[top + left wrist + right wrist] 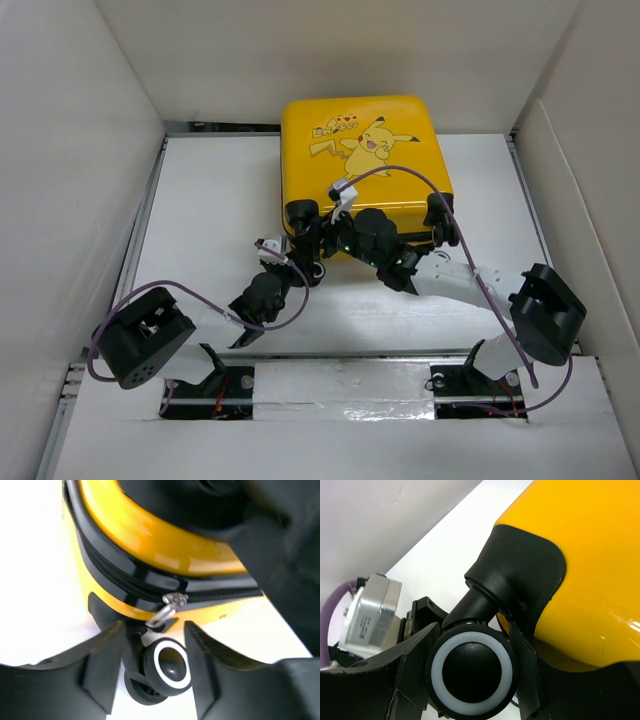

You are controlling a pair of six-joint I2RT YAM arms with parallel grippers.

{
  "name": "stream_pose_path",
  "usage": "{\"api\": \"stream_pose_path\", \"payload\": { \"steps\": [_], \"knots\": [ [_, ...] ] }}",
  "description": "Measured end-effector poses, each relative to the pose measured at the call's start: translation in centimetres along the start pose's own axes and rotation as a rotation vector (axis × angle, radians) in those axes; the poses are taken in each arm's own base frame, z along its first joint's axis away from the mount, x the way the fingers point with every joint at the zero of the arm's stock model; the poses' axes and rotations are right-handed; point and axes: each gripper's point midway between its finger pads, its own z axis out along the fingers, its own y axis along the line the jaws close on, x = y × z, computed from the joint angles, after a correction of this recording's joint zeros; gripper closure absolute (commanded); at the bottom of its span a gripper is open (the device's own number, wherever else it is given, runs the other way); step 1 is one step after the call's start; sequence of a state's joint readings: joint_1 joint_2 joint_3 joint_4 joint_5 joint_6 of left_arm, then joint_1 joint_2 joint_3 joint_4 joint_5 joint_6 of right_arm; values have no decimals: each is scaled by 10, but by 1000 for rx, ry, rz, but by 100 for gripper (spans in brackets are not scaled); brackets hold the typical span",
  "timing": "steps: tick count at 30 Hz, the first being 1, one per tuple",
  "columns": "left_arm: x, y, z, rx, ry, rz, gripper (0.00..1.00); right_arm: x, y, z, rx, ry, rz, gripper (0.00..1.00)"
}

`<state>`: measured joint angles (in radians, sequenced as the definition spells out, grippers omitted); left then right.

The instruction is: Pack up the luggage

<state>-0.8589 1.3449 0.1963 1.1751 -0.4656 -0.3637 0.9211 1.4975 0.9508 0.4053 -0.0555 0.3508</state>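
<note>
The luggage (365, 160), a yellow hard-shell case with a Pikachu cartoon, lies flat and zipped shut at the back of the table. Both grippers meet at its near-left corner. My right gripper (322, 226) (472, 630) is shut on a black wheel with a white ring (471, 675), one finger pressed against each side. In the left wrist view my left gripper (152, 635) is open. A lower wheel (170, 667) stands loose between its fingers. The silver zipper pull (167, 609) hangs free just beyond the fingertips on the black zipper line.
White walls (80, 150) box in the white table (210, 230) on three sides. Another wheel (441, 207) sticks out at the case's near-right corner. Purple cables (420, 180) loop over both arms. The right arm's dark body (280, 555) looms close above the left gripper.
</note>
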Motion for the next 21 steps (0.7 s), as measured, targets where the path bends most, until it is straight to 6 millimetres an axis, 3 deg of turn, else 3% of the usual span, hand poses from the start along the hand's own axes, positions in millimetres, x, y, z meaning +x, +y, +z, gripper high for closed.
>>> {"api": "stream_pose_path", "payload": {
  "steps": [3,9,21],
  "knots": [
    [5,-3,-2,17,18,15,49,-2,0,0,0,-7,-1,100],
    [3,-12,-2,60,15,11,60,1,1,0,0,4,-7,100],
    [-8,-10,2,49,-29,54,89,3,0,-1,-7,-5,-14,100]
  ]
}}
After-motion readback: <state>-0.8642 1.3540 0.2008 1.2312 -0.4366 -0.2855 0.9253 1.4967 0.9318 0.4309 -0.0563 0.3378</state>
